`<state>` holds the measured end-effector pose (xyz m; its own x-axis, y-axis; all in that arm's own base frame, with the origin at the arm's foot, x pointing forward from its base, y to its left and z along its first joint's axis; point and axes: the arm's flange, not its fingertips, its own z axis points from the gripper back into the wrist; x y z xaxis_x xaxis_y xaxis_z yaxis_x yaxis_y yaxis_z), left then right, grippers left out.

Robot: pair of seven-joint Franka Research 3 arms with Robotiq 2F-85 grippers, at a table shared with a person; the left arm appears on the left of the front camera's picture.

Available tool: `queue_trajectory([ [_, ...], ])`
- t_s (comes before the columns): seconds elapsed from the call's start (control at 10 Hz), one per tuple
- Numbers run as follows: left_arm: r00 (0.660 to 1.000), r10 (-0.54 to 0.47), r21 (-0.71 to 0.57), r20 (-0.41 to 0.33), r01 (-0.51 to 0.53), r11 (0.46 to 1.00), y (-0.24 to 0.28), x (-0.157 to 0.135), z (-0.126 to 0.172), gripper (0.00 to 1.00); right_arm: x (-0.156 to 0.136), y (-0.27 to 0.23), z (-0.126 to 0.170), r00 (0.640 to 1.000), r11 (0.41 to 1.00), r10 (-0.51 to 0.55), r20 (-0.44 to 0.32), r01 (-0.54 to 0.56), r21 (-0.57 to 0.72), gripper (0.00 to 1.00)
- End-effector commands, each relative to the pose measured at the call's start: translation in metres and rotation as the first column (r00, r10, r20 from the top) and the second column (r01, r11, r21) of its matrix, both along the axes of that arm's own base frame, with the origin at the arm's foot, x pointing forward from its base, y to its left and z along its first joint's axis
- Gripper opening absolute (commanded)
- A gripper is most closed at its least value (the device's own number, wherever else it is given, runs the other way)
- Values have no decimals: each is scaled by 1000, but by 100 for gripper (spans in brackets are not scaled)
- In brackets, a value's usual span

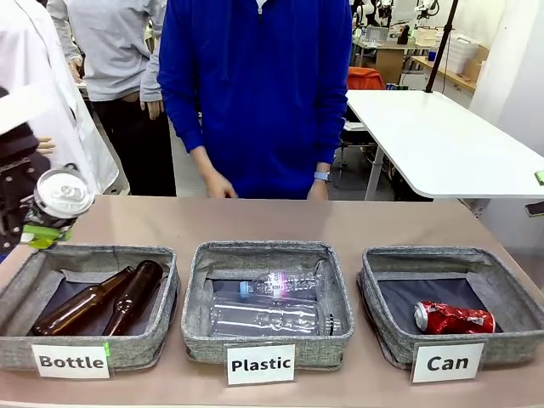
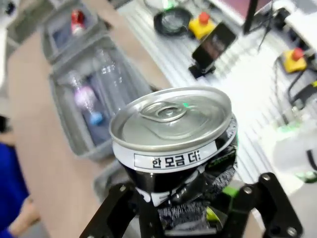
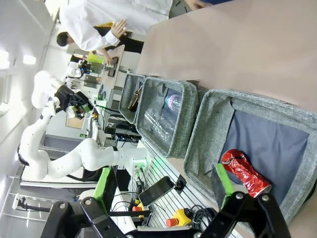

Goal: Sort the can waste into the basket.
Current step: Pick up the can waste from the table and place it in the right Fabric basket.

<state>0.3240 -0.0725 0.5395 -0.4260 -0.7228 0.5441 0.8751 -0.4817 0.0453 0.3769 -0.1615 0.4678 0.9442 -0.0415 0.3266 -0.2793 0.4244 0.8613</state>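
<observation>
At the left edge of the table (image 1: pixel 255 223), above the "Bottle" basket (image 1: pixel 89 306), your left gripper (image 2: pixel 190 218) is closed around a dark and silver crushed can (image 2: pixel 173 144), with its silver top turned to the camera. Your right gripper (image 3: pixel 163 198) has its jaws wide apart and holds nothing; it hangs off to the side of the "Can" basket (image 1: pixel 450 302). You see a red crushed can (image 1: pixel 453 318) lying inside this basket, near its front wall.
</observation>
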Motion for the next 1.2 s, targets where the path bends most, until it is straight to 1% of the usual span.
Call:
queue_trajectory([
  [0.0, 995, 77, 134, 68, -86, 987, 2, -17, -3, 0, -2, -1, 1, 1000, 1000, 12, 15, -12, -4, 100],
  [0.1, 989, 97, 180, 114, -116, 977, 6, -21, 0, 0, -2, -1, 1, 1000, 1000, 12, 15, -12, -4, 100],
  [0.2, 986, 109, 186, 123, -131, 974, 6, -23, -1, 0, -2, -1, 1, 1000, 1000, 12, 15, -12, -4, 100],
  [0.3, 988, 111, 158, 107, -127, 979, 2, -21, -3, 0, -2, -1, 1, 1000, 1000, 12, 15, -12, -4, 100],
  [0.4, 968, 165, 63, 187, -180, 982, -12, -11, 3, 0, -2, -1, 1, 1000, 1000, 12, 15, -12, -4, 100],
  [0.5, 971, 96, -17, 221, -94, 995, -44, 7, 13, 0, -2, -1, 1, 1000, 1000, 12, 15, -12, -4, 100],
  [0.6, 976, 25, -32, 216, -19, 999, -80, 29, 20, 0, -2, -1, 1, 1000, 1000, 12, 15, -12, -4, 100],
  [0.7, 974, -29, -84, 226, 49, 995, -126, 53, 24, 0, -2, -1, 1, 1000, 1000, 12, 15, -12, -4, 100],
  [0.8, 962, -41, -143, 271, 82, 986, -178, 78, 23, 0, -2, -1, 1, 1000, 1000, 12, 15, -12, -4, 100],
  [0.9, 977, -45, -229, 210, 94, 969, -238, 99, 10, 0, -2, -1, 1, 1000, 1000, 12, 15, -12, -4, 100],
  [1.0, 987, -55, -215, 150, 87, 973, -305, 115, -8, 0, -2, -1, 1, 1000, 1000, 12, 15, -12, -4, 100],
  [1.1, 985, -128, -201, 113, 148, 968, -365, 118, -25, 0, 0, 0, 0, 1000, 1000, 0, 0, 0, 0, 100],
])
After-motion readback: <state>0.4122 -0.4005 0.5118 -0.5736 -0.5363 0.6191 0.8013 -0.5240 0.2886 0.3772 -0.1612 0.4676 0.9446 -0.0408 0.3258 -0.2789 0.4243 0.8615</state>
